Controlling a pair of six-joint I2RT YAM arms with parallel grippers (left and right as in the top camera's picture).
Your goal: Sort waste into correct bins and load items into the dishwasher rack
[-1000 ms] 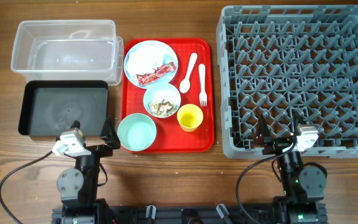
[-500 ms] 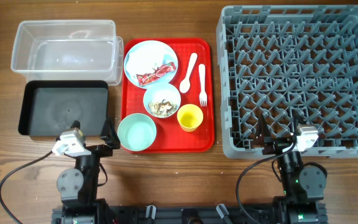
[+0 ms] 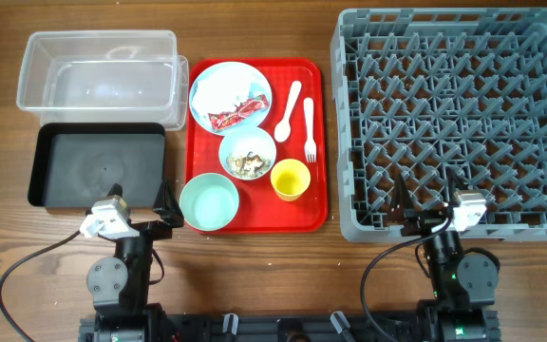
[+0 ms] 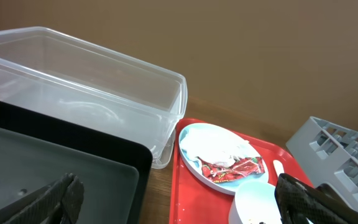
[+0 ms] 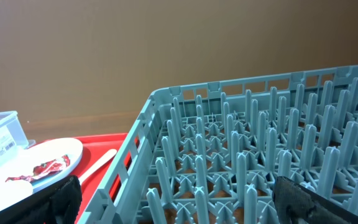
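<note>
You look down on a brown wood-grain table (image 3: pixel 254 271) filling the frame, plain tan wall (image 4: pixel 272 43) in the wrist views' upper background, even soft light

We see a flat red tray (image 3: pixel 264 215), a round light blue plate (image 3: pixel 198 91), a crinkled red wrapper (image 3: pixel 237 116), a mint green bowl (image 3: pixel 209 203), a yellow cup (image 3: pixel 290 180), a white plastic spoon (image 3: pixel 288 107) and fork (image 3: pixel 309 128), brown-and-white scraps (image 3: pixel 248 163) speckling a pale blue bowl (image 3: pixel 228 147), a clear plastic tub (image 3: pixel 98 81), a black rectangular tray (image 3: pixel 98 169), and a grey peg-gridded crate (image 3: pixel 454 104).
</note>
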